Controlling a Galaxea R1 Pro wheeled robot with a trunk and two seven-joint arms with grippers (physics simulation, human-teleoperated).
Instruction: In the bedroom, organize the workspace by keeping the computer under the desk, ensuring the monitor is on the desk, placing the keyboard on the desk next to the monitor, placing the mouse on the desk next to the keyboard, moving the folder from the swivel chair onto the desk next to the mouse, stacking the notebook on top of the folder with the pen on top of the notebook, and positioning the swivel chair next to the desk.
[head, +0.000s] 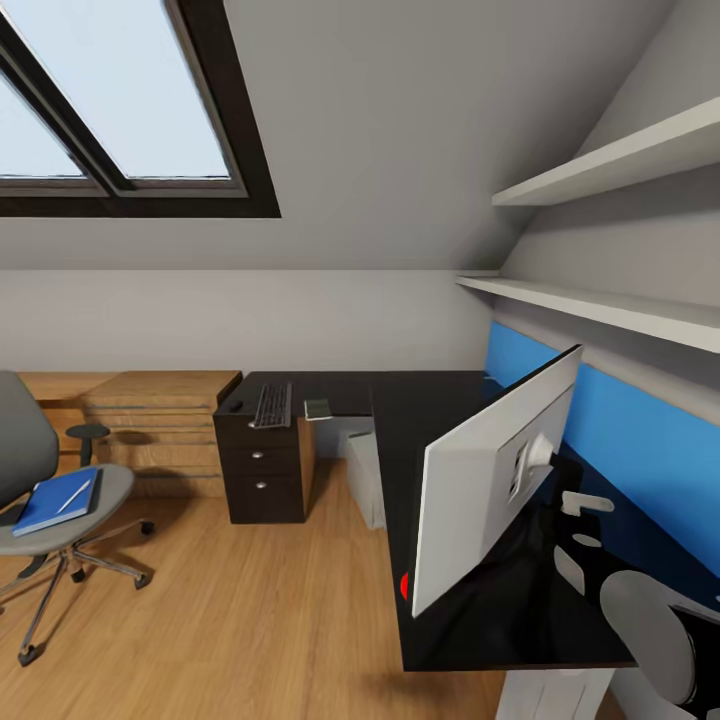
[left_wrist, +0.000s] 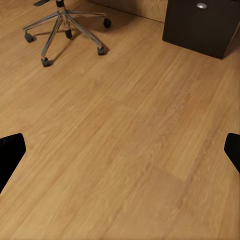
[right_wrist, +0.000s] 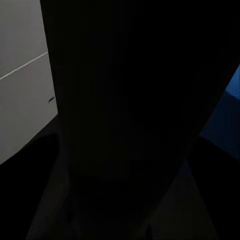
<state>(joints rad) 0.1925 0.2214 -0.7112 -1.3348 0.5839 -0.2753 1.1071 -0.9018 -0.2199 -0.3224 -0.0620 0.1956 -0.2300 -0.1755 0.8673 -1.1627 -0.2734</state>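
A: How far along is the tidy-up, judging from here?

B: Partly done, I'd say. The wide flat monitor with the silver-grey back (head: 495, 470) is by the right claw, over the near wing of the L-shaped desk with the glossy black top (head: 420, 400), so that step may still be under way. The slim dark-keyed keyboard (head: 272, 404) lies on the far wing above the black three-drawer unit (head: 262, 470), well apart from the monitor, so it likely needs bringing closer.

A: And the mouse?

B: A tiny dark rounded thing (head: 236, 405) sits just beside the keyboard; probably the mouse, but it is too small to be sure. A small flat pale grey-green item (head: 318, 408) lies on the keyboard's other side; I can't tell what it is.

A: The chair items?

B: Untouched, by the look of it. The flat bright blue folder (head: 57, 500) rests on the seat of the grey fabric swivel chair with a chrome star base (head: 30, 470), with a thin white pen (head: 74, 497) lying on it. The chair stands on the wood plank floor (head: 240, 620), away from the desk. A pale grey-white box (head: 365, 478) under the desk seems to be the computer.

A: The claws?

B: The left claw (left_wrist: 120, 150) hangs spread wide over bare floor, holding nothing. The right wrist view is too dark, so I cannot tell whether that claw is holding the monitor
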